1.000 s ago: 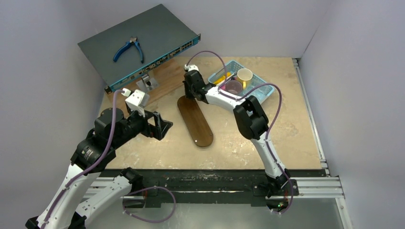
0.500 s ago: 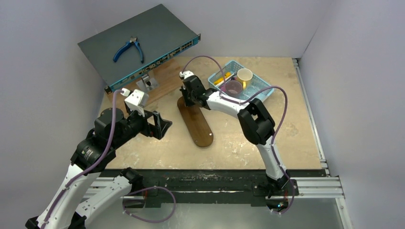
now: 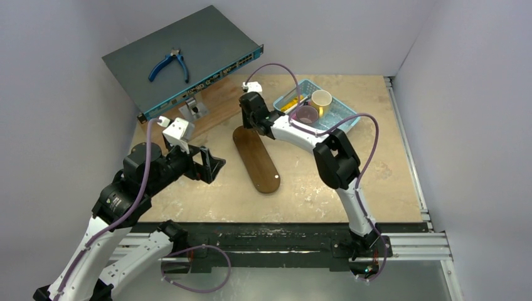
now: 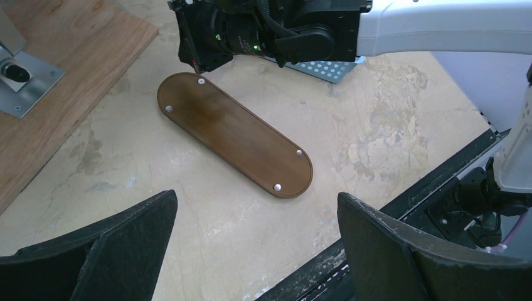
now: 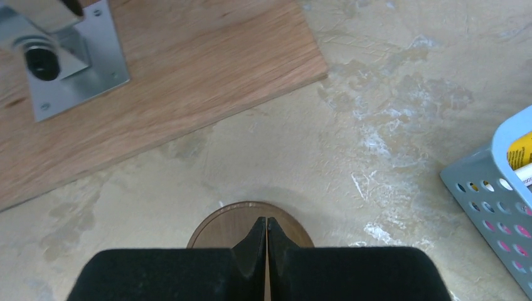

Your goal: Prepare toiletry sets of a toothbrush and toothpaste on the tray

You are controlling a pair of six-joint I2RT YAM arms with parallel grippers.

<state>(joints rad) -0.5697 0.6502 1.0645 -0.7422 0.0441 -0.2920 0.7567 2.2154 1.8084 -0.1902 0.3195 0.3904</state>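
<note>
The dark-brown oval tray [image 3: 257, 162] lies bare in the middle of the table; it also shows in the left wrist view [image 4: 233, 133]. My right gripper [image 3: 249, 123] is shut and empty, its tips [image 5: 266, 221] just over the tray's far rounded end [image 5: 219, 233]. My left gripper [image 3: 214, 168] is open and empty, left of the tray and above the table [image 4: 256, 207]. A yellow-orange toothpaste tube [image 3: 290, 104] lies in the blue basket [image 3: 344, 120]; its end shows in the right wrist view [image 5: 519, 149] with a thin white piece [image 5: 524, 172] beside it. Toothbrushes and the pink tube are not clearly visible.
The basket also holds a cream cup [image 3: 322, 99] and a purple cup [image 3: 306, 115]. A grey switch box [image 3: 188, 44] with blue pliers [image 3: 169, 64] stands tilted at the back left, over a wooden board [image 3: 216, 100] with a metal bracket [image 3: 193, 108].
My right gripper rose a little over the tray's far end. It stays shut. The left arm and the tray have not moved.
</note>
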